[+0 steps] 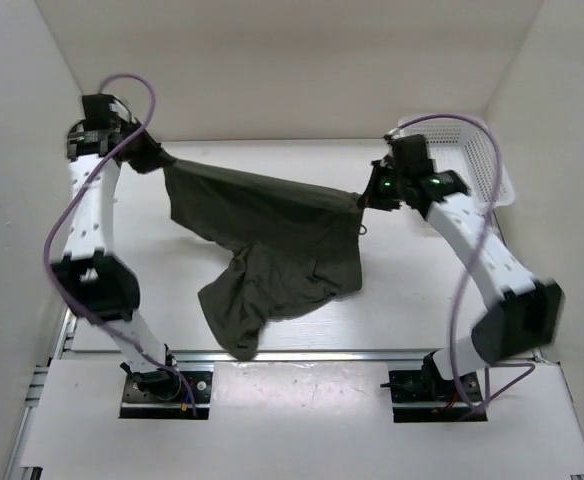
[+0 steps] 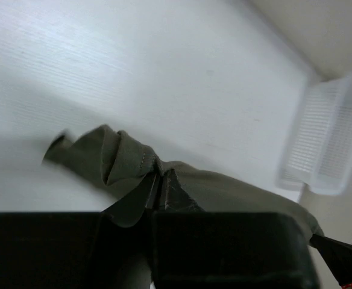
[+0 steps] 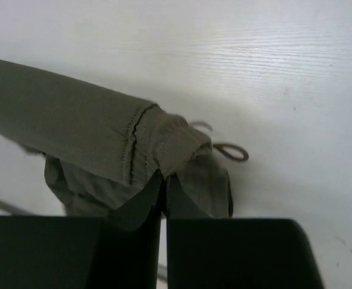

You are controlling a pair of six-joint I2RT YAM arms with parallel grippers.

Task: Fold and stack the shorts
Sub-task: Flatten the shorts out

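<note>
The dark olive-green shorts hang stretched between both grippers above the white table, one edge taut and the rest drooping toward the near edge. My left gripper is shut on the left corner of the shorts, fingertips pinching a bunched fold. My right gripper is shut on the right corner of the shorts, at a stitched hem. The thin drawstring loops out beside that corner and also dangles in the top view.
A white slatted plastic basket stands at the back right of the table, just behind my right arm; it also shows in the left wrist view. White walls close in the back and both sides. A metal rail runs along the near edge.
</note>
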